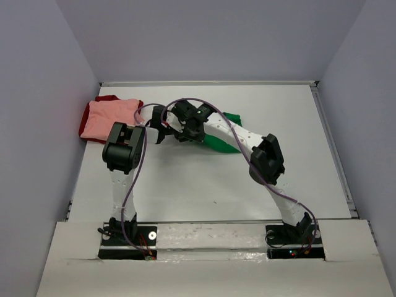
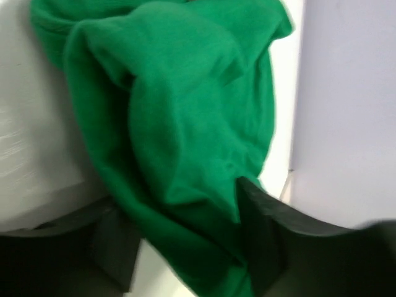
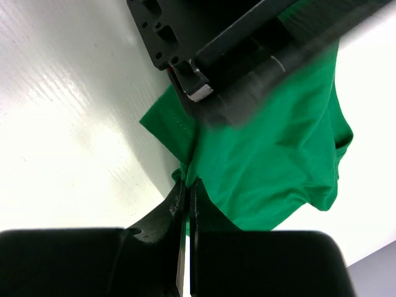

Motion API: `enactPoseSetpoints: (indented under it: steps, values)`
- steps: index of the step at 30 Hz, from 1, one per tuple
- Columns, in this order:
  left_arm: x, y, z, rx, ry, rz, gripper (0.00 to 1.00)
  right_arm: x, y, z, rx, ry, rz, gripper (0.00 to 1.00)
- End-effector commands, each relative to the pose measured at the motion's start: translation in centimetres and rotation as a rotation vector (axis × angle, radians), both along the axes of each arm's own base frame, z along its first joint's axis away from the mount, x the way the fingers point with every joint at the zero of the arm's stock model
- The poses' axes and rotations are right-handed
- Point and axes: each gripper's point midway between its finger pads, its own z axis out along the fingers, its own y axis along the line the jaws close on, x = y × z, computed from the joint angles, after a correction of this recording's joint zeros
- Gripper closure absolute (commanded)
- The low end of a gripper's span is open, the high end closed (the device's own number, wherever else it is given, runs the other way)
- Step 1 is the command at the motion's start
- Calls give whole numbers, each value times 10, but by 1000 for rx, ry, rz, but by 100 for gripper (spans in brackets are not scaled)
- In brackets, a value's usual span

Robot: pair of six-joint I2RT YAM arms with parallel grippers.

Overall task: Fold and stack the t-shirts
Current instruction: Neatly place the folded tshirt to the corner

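So the biggest thing here is the white table [image 1: 204,185], boxed in by pale grey walls [image 1: 204,37] on three sides. Both arms reach in from the near edge and meet around the middle of the far half. The left arm [image 1: 120,154] goes up and bends right, and the right arm [image 1: 266,161] arches over to the left.

The green t-shirt [image 1: 221,145] sits bunched up near the centre of the table, partly hidden under the right arm, with a bit of it poking out on the far side. Over at the far left, right by the wall, the pink t-shirt [image 1: 108,120] lies flat-ish on top of the dark red t-shirt [image 1: 106,98], which only shows as a strip around its back and left edges. That pair is well apart from the green one.

The left gripper [image 2: 185,238] has its jaws standing wide, with a rumpled fold of green cloth lying in the gap. It doesn't look clamped from what I can see. The right gripper [image 3: 187,193] is pinched tight, with the fingers basically touching, and it's got the edge of the green shirt right at its tips, held up off the table.
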Motion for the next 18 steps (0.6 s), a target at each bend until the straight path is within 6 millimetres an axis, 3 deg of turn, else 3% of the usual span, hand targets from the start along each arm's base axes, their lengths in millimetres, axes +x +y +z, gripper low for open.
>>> enactPoseSetpoints:
  steps: [1,3,4,6,8,11,13,14,15,17,18]
  values:
    - [-4,1,-20,50,39,-4,53,-2,3,32,35,-54,11,100]
    - [-5,1,-23,59,40,-10,74,-2,3,32,33,-54,10,100]
    - [-5,1,-23,64,37,-10,79,-3,2,33,33,-51,12,100]
    - [-6,1,-26,67,38,-16,85,-6,2,31,32,-38,16,100]
    - [-5,2,-27,70,42,-9,98,-7,1,31,31,-32,19,100]
    - [-5,2,-28,74,41,-13,100,-9,-2,29,18,-25,26,100]
    - [-4,2,-24,77,30,-15,100,-11,-1,30,24,-16,31,74]
    - [-3,2,-22,77,21,-17,100,-17,1,30,40,10,46,53]
    - [-3,2,-19,80,16,-20,100,-21,2,39,66,16,58,43]
    - [-1,4,-18,104,3,-24,100,-36,8,47,124,67,102,1]
    - [-1,7,-17,114,-1,-24,100,-43,8,68,169,57,120,0]
